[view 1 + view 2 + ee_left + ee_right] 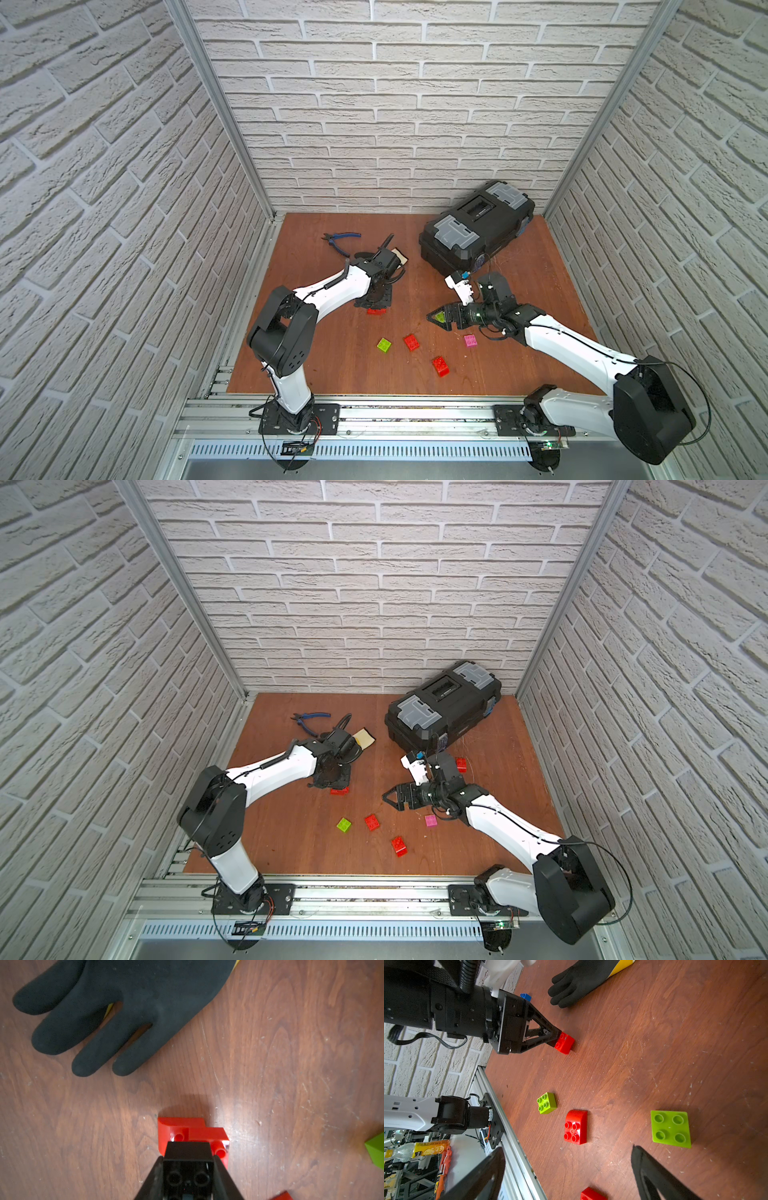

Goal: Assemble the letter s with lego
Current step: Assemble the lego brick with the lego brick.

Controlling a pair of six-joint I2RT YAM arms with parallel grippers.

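The black brick is clamped between the left jaws. It sits over a stepped red assembly of two bricks on the table, left of centre in both top views. Whether black and red touch cannot be told.

A black glove lies near the assembly, on its far side. Loose bricks lie toward the front edge:
- a small lime brick
- a curved-top red brick
- another red brick
- a pink brick

A larger-looking lime brick lies just ahead of the right jaws, which stand wide and hold nothing. A black toolbox and blue-handled pliers occupy the rear of the table.
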